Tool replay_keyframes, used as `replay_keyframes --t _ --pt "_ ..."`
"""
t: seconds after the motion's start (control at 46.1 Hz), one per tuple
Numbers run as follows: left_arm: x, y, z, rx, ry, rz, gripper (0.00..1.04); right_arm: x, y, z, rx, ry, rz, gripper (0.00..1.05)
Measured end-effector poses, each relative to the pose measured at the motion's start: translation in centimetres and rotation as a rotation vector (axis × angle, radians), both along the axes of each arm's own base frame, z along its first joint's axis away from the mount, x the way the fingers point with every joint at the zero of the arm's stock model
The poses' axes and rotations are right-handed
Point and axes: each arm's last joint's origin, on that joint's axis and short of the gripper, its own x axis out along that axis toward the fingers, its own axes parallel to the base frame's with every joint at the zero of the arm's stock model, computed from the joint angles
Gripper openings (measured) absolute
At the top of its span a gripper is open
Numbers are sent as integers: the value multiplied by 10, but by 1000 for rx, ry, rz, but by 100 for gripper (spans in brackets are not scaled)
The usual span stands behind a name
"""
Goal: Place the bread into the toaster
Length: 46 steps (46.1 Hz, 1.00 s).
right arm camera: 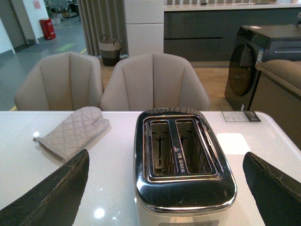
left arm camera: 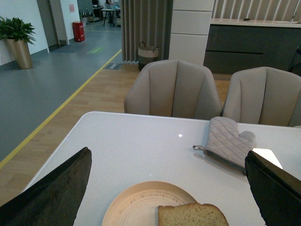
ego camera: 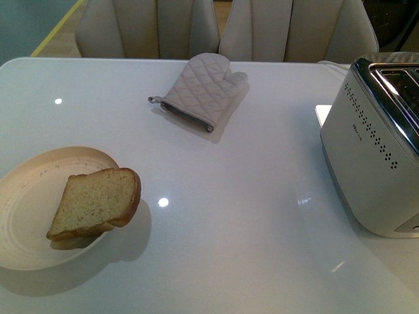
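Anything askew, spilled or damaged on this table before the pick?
Only the bread: it lies tilted, overhanging the plate rim toward the toaster. The oven mitt lies flat; no spills or damage visible.

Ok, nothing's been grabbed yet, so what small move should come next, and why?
Probably lower the left gripper toward the bread. It stands wide open, the slice lies ungripped on the plate close by in the left wrist view, and the toaster has empty slots.

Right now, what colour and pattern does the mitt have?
The mitt is pale beige, diamond-quilted; clearest in front view.
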Motion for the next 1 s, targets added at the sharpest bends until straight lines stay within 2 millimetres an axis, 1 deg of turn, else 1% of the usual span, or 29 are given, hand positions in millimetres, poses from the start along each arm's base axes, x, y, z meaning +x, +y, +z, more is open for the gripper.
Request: replay_keyframes --t 0.564,0.586,0.63,0.651,0.673,0.738,0.781,0.847,0.868,0.933,0.955,0.999 --pt "0 0 0 0 0 0 98 0 0 0 0 0 0 96" --pt "0 0 -1 -23 29 23 98 0 0 0 0 0 0 96" --pt "1 -1 -2 -86 199 111 98 0 0 0 0 0 1 96" --pt "2 -1 0 -131 312 190 98 0 0 0 0 0 -2 96" --pt "4 -2 0 -157 392 225 98 0 0 0 0 -1 0 96" --pt "15 -2 0 -260 461 262 98 0 0 0 0 -1 0 96" --pt "28 0 4 -324 456 249 98 0 0 0 0 -1 1 96" --pt "43 3 9 -368 441 248 98 0 0 0 0 -1 1 96" --pt "54 6 11 -387 433 243 98 0 0 0 0 -1 1 96" --pt "75 12 12 -418 427 251 98 0 0 0 0 -1 1 96" --pt "79 13 12 -421 426 254 98 0 0 0 0 -1 1 96" --pt "94 18 8 -435 435 259 98 0 0 0 0 -1 1 96"
